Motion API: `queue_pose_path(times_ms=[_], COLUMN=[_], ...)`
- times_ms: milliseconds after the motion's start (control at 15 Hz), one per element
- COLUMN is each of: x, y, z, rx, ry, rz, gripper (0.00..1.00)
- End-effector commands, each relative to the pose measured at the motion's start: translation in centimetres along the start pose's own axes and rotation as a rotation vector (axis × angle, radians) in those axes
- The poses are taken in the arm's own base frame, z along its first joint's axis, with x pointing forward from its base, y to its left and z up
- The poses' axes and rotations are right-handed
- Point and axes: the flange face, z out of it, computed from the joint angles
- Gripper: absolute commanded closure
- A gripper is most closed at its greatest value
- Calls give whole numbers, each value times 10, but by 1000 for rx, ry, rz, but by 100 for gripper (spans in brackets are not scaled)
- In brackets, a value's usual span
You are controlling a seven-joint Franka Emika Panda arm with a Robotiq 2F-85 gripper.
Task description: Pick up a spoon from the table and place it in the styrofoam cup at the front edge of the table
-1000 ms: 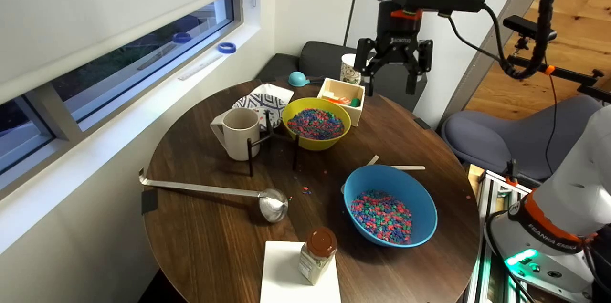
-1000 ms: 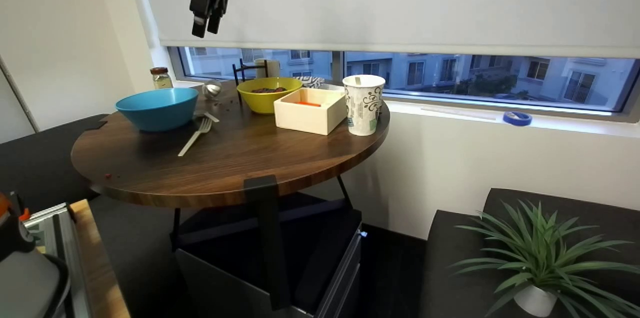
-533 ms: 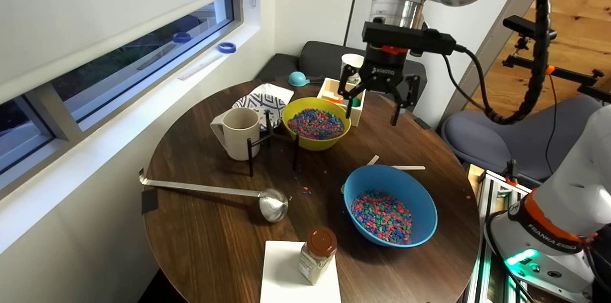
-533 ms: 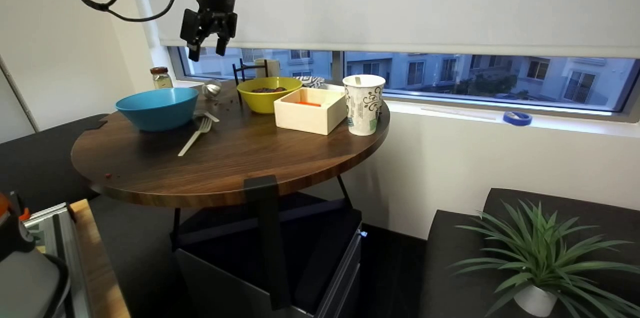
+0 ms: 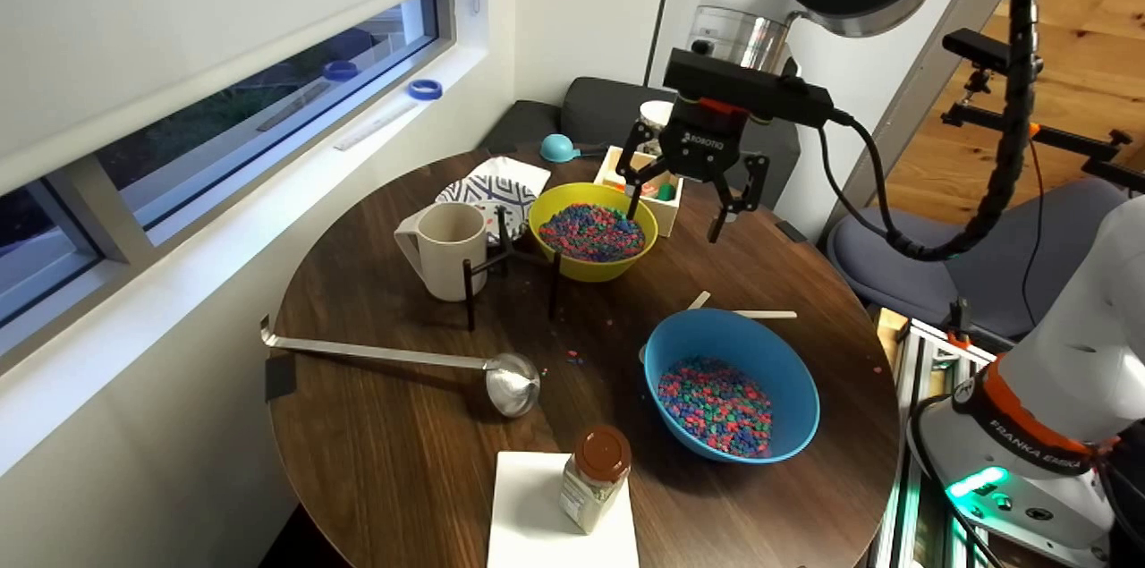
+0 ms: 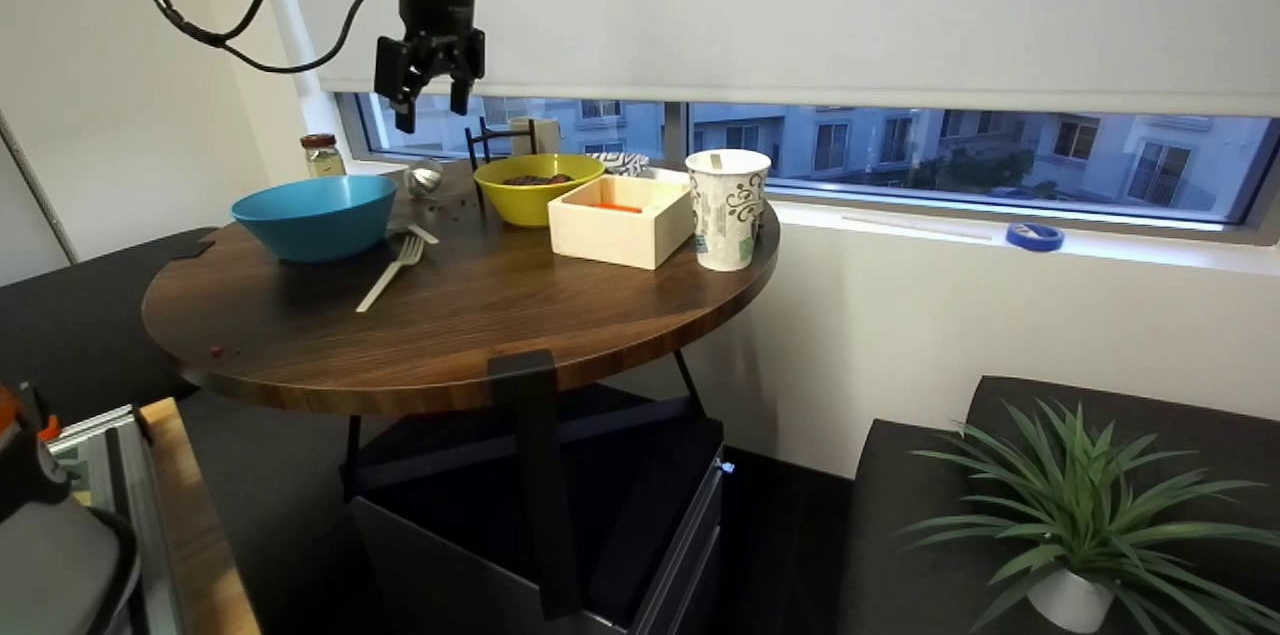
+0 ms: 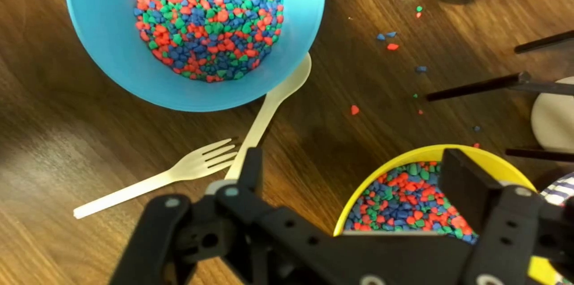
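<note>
The pale spoon (image 7: 269, 107) lies on the table beside the blue bowl (image 7: 110, 47). In the wrist view the bowl's rim partly covers its head and my left-hand finger hides its handle end. Its handle (image 5: 700, 300) and part of it (image 6: 418, 231) show in the exterior views. The white tapered cup (image 6: 726, 225), with a printed scroll pattern and no handle, stands upright at the table's edge; my gripper partly hides it in an exterior view (image 5: 656, 114). My gripper (image 5: 673, 215), also in view here (image 6: 432, 113) and in the wrist view (image 7: 354, 164), is open and empty above the table near the yellow bowl.
A pale fork (image 7: 193, 166) lies against or close to the spoon. The yellow bowl (image 5: 592, 271), wooden box (image 6: 605, 235), black stand (image 5: 555, 282) and beige mug (image 5: 456, 255) stand nearby. A metal ladle (image 5: 376, 353) and a jar (image 5: 595, 478) lie farther away.
My gripper has come down toward the table and tilted. In an exterior view it has shifted left, over the yellow bowl's side. It stays open; the objects have not moved.
</note>
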Motion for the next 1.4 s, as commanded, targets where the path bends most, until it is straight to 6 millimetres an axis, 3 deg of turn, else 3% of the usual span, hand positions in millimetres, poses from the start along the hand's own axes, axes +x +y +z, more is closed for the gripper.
queue_pose_path(times_ms=[0, 533, 1000, 1333], x=[3, 23, 26, 24], y=[3, 17, 26, 24], z=[8, 42, 86, 102], rx=[-34, -122, -212, -232], ry=[-45, -96, -129, -143], rz=[-10, -4, -9, -33], gripper=[0, 0, 0, 0])
